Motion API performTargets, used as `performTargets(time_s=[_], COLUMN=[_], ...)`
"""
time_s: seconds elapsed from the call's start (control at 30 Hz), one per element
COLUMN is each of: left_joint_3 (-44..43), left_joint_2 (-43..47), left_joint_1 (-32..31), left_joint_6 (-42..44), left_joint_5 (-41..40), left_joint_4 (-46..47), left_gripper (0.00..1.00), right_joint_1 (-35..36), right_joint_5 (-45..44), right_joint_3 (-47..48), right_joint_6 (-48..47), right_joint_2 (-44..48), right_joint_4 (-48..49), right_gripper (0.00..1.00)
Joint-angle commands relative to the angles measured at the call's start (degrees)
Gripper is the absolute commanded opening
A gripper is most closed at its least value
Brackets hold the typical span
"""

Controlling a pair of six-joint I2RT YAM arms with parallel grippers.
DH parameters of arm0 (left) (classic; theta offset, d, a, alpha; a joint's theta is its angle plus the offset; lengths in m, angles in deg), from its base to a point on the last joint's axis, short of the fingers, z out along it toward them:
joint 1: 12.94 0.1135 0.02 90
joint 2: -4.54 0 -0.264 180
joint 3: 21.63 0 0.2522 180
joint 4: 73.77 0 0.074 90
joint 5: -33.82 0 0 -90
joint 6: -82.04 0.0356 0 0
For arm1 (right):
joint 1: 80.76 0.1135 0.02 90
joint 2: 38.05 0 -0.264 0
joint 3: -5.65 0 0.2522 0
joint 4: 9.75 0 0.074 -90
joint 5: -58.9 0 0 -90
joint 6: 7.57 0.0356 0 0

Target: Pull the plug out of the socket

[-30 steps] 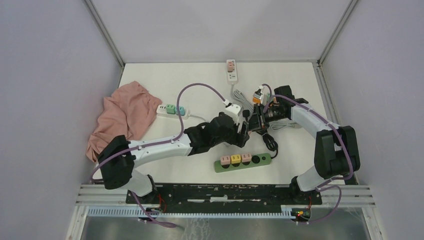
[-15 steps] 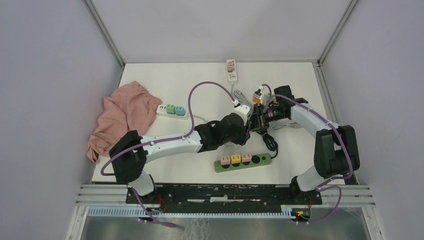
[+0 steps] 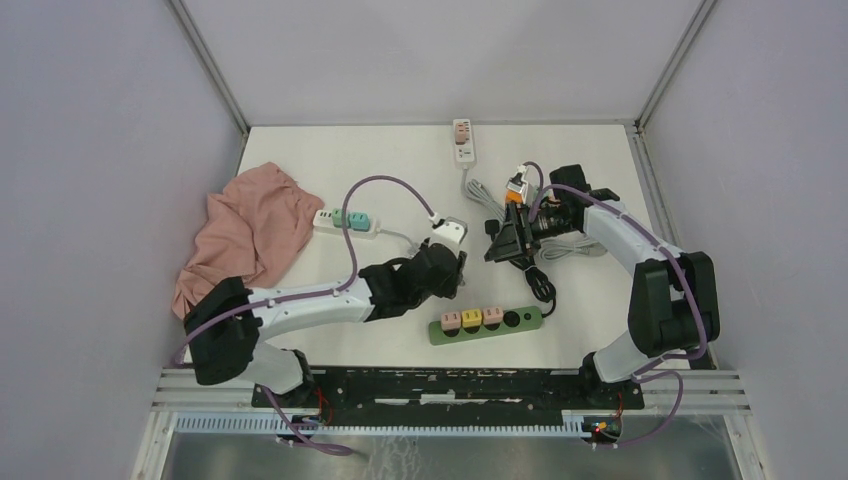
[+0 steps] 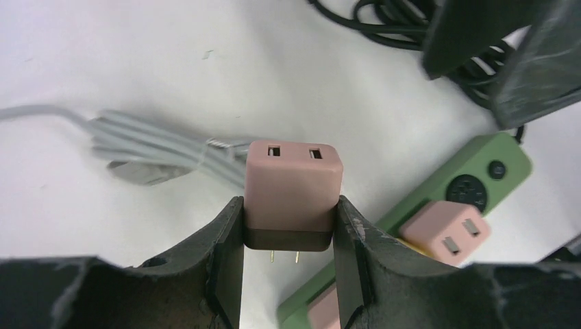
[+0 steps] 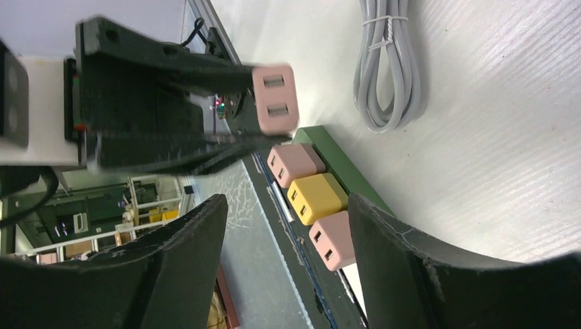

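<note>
Grips pink plug point(image 4: 293, 181) in left gripper point(image 4: 288, 205), jaws closed on its sides, prongs bare. Holds it above table point(image 4: 171, 62), clear of green strip point(image 4: 510, 159) with three other plugs point(image 5: 316, 197) seated. Shows right gripper point(image 5: 284, 205) spread wide, empty, facing held plug.

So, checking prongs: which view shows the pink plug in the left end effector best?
Left wrist: pink plug centred, both prongs clear, fingers clamping it. Right wrist shows only its slotted face; overhead, it's indiscernible.
</note>
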Motion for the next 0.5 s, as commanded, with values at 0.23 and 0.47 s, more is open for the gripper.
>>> performTargets(time_s=[0.23, 0.47], left_joint_3=[18.23, 23.43], left_joint_2=[16.77, 19.51], left_joint_1=[19.77, 29.64], left_joint_6=[-11.17, -19.46], left_joint_5=[2.00, -0.60], left_joint_4=[8.03, 6.45], left_gripper=[0.03, 0.03], right_joint_1=[-0.78, -0.88], right_joint_5=[-0.42, -0.74], right_joint_3=[2.73, 2.83], right_joint_6=[-5.43, -5.78], right_joint_2=[2.09, 2.05], right_joint_4=[-2.80, -3.00], right_gripper=[0.71, 0.71])
